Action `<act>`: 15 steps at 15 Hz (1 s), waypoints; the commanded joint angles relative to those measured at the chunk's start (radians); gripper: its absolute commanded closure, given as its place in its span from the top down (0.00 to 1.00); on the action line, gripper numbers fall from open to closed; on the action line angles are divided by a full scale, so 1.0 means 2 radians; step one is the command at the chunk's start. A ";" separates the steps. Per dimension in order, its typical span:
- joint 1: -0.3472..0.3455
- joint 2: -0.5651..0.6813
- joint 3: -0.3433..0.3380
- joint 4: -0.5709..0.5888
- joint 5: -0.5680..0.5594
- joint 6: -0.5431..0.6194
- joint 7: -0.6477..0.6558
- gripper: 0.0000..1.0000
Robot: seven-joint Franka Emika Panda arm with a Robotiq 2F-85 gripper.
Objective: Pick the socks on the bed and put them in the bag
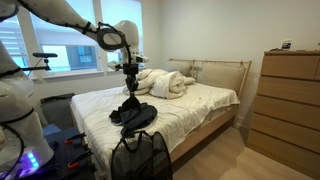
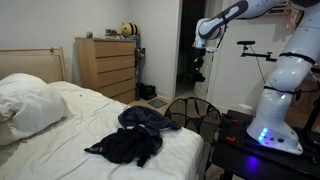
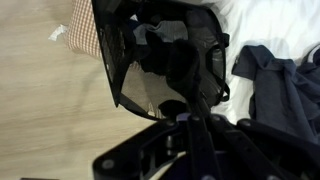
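Observation:
My gripper point(image 1: 129, 78) point(image 2: 198, 70) hangs high above the black mesh bag beside the bed. It looks shut on a dark sock point(image 3: 180, 72) that dangles from the jaws point(image 3: 193, 112). In the wrist view the sock hangs over the open mouth of the black mesh bag point(image 3: 120, 60). The bag stands on the floor against the bed in both exterior views point(image 1: 140, 155) point(image 2: 192, 115). A pile of dark clothes point(image 1: 135, 114) point(image 2: 135, 140) point(image 3: 275, 75) lies on the white sheet next to the bag.
A rumpled white duvet point(image 1: 165, 82) lies at the headboard. A wooden dresser point(image 1: 290, 95) point(image 2: 105, 65) stands by the wall. The robot's white base point(image 2: 275, 110) is beside the bag. Wooden floor point(image 3: 40, 90) lies beyond the bag.

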 commanded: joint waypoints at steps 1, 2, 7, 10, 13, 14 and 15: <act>-0.011 0.009 -0.006 -0.006 -0.015 0.022 -0.001 0.00; -0.013 0.012 -0.008 -0.006 -0.016 0.024 -0.003 0.00; -0.015 0.020 -0.012 -0.005 -0.021 0.021 -0.013 0.26; -0.013 0.012 -0.010 -0.004 -0.019 0.017 -0.020 0.41; -0.010 0.005 -0.008 -0.002 -0.015 0.016 -0.026 0.63; -0.009 0.003 -0.007 -0.002 -0.016 0.016 -0.026 0.72; -0.009 0.001 -0.007 -0.003 -0.016 0.016 -0.028 0.78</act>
